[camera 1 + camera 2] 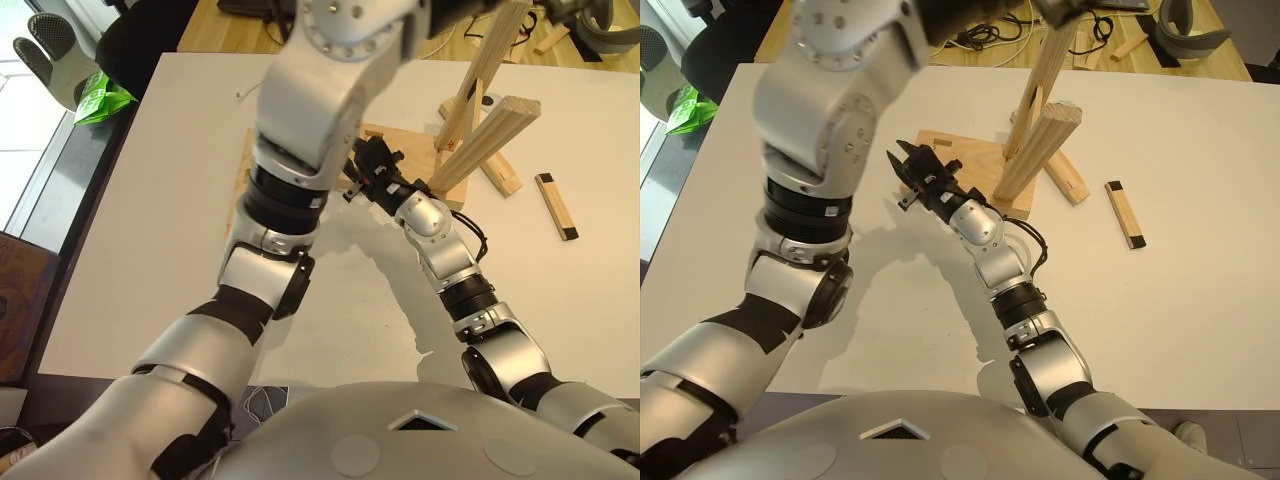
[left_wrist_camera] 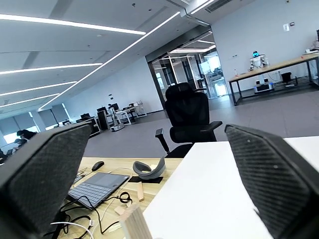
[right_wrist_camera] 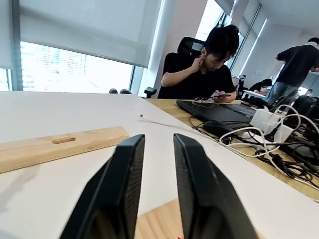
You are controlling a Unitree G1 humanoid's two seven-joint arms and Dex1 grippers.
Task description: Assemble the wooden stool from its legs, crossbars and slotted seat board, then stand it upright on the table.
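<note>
The slotted seat board [image 1: 965, 160] lies flat on the white table [image 1: 1200, 300]. Two wooden legs rise from it at a tilt, a thick one [image 1: 1038, 145] and a taller one [image 1: 1048, 70] behind it. Another leg [image 1: 1072, 180] lies beside the board, and a short crossbar with dark ends [image 1: 1123, 213] lies farther right. My left gripper [image 2: 154, 199] is raised above the tall leg, open, with nothing between its wide-apart fingers. My right gripper [image 1: 910, 160] hovers low over the board's left end, open by a narrow gap and holding nothing; a slot in the board [image 3: 63, 140] lies just beyond it.
A wooden desk [image 1: 225, 30] with a laptop [image 3: 219, 112], cables and small wood offcuts adjoins the table's far edge. A green bag [image 1: 100, 100] sits off the table's left side. A black office chair [image 2: 192, 114] stands beyond the table.
</note>
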